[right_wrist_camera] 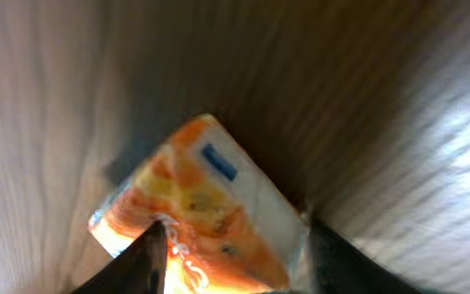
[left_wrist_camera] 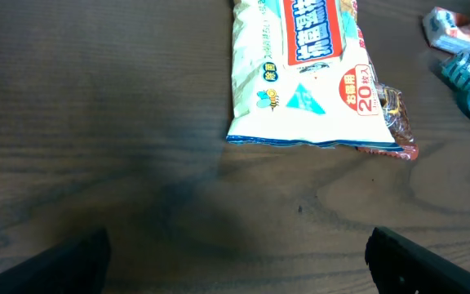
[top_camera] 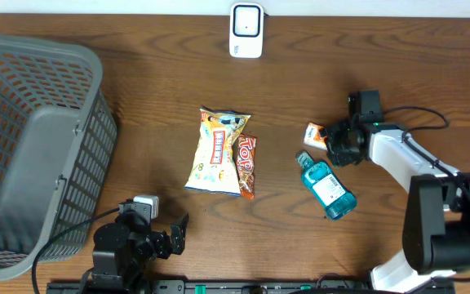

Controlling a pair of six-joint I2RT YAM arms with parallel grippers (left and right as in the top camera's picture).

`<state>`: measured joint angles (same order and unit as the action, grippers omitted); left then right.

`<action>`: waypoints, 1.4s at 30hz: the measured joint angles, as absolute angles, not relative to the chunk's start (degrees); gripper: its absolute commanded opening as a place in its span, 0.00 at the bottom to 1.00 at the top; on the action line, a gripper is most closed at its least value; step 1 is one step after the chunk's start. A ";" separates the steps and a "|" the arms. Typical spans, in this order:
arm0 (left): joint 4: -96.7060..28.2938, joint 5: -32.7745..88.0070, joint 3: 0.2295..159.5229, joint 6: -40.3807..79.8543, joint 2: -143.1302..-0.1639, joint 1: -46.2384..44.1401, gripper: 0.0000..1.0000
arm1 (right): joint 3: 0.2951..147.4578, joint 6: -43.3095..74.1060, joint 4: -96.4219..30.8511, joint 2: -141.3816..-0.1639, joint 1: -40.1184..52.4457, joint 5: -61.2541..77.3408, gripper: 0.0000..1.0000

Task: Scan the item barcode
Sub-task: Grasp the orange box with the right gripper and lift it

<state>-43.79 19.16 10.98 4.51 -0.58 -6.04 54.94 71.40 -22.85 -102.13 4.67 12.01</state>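
A small orange-and-white box (top_camera: pixel 315 135) lies on the wooden table, right of centre. My right gripper (top_camera: pixel 334 142) is down at it. In the right wrist view the box (right_wrist_camera: pixel 210 204) sits tilted between the two dark fingers (right_wrist_camera: pixel 149 261) of the gripper (right_wrist_camera: pixel 233 245). The fingers stand close on either side, and whether they press on the box does not show. The white scanner (top_camera: pixel 246 30) stands at the far edge. My left gripper (top_camera: pixel 175 235) rests near the front edge. Its jaws (left_wrist_camera: pixel 235 261) are wide open over bare wood.
A white-and-yellow snack bag (top_camera: pixel 216 151) lies mid-table, partly over a brown Top wrapper (top_camera: pixel 247 167). A blue bottle (top_camera: pixel 327 186) lies just in front of the box. A grey basket (top_camera: pixel 35 155) fills the left side. The bag (left_wrist_camera: pixel 304 73) also shows ahead of my left gripper.
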 measured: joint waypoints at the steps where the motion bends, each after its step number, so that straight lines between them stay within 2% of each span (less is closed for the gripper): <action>1: -43.79 19.16 10.98 4.51 -0.58 -6.04 1.00 | 55.55 71.57 -22.72 -103.04 4.82 13.06 0.09; 2: -43.79 19.16 10.98 4.51 -0.58 -6.04 1.00 | 56.01 71.40 -22.46 -103.77 5.10 13.56 0.01; 8: -43.79 19.16 10.98 4.51 -0.58 -6.04 1.00 | 57.69 64.97 -21.67 -105.86 5.23 16.49 0.01; 12: -43.79 19.16 10.98 4.51 -0.58 -6.04 1.00 | 56.97 54.54 -20.16 -105.69 4.21 21.89 0.01; 15: -43.79 19.16 10.98 4.51 -0.58 -6.04 1.00 | 54.87 41.95 -17.17 -105.23 3.16 31.31 0.01; 20: -43.79 19.16 10.98 4.51 -0.58 -6.04 1.00 | 53.78 15.40 -17.17 -98.67 0.43 58.52 0.01; 25: -43.79 19.16 10.98 4.51 -0.58 -6.04 1.00 | 53.82 -0.84 -19.57 -90.30 -0.95 77.78 0.01; 31: -43.79 19.16 10.98 4.51 -0.58 -6.04 1.00 | 53.82 -12.62 -27.64 -87.57 -0.25 85.12 0.01; 42: -43.79 19.16 10.98 4.51 -0.58 -6.04 1.00 | 53.80 -31.57 -45.54 -76.60 4.69 87.00 0.01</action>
<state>-43.79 19.16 10.98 4.51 -0.58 -6.04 53.80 -31.57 -45.54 -76.60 4.69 87.00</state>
